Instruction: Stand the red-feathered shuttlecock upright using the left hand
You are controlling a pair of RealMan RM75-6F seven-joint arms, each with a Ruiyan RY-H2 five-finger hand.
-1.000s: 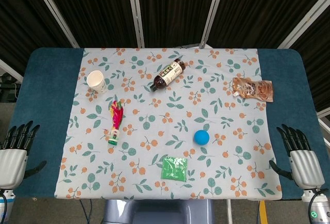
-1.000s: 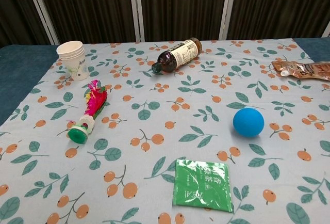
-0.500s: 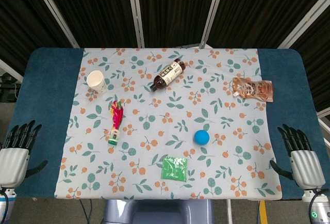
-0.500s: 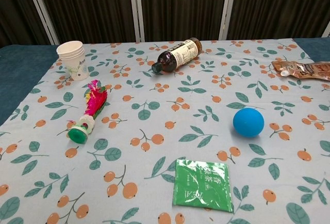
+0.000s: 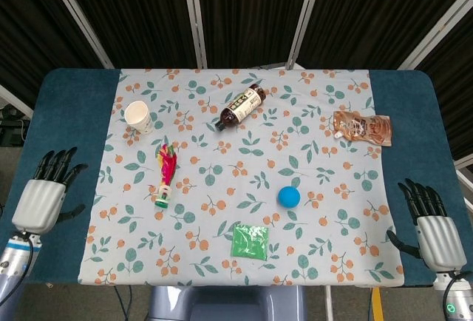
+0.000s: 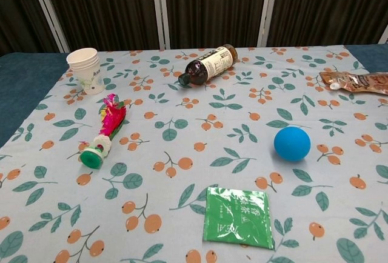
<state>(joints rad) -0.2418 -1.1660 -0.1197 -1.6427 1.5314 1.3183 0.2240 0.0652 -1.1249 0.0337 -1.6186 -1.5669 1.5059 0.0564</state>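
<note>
From the head view we see both arms at the near corners of the desk (image 5: 414, 114): the left robot hand (image 5: 46, 191) hovers over the blue edge with fingers spread and holding nothing, and the right robot hand (image 5: 429, 221) sits at the opposite edge, fingers likewise apart and empty. The chest view shows neither of them; it gives us only the floral cloth (image 6: 200, 123) and the things lying on it.

The red-feathered shuttlecock (image 5: 165, 175) lies on its side on the left part of the cloth, green base toward us and feathers pointing away, well apart from the left robot hand. The chest view shows its round green base (image 6: 93, 157) more plainly than the head view does.

Just beyond it stands a white paper cup (image 5: 138, 116), upright; in the chest view it reads as a stack of cups, and we cannot tell whether anything is inside. A dark bottle (image 5: 240, 106) lies on its side near the far middle, a brown spouted pouch (image 5: 361, 126) lies flat at the right, a blue ball (image 5: 289, 197) rests right of centre, and a green sachet (image 5: 250, 241) lies near the front edge.
</note>
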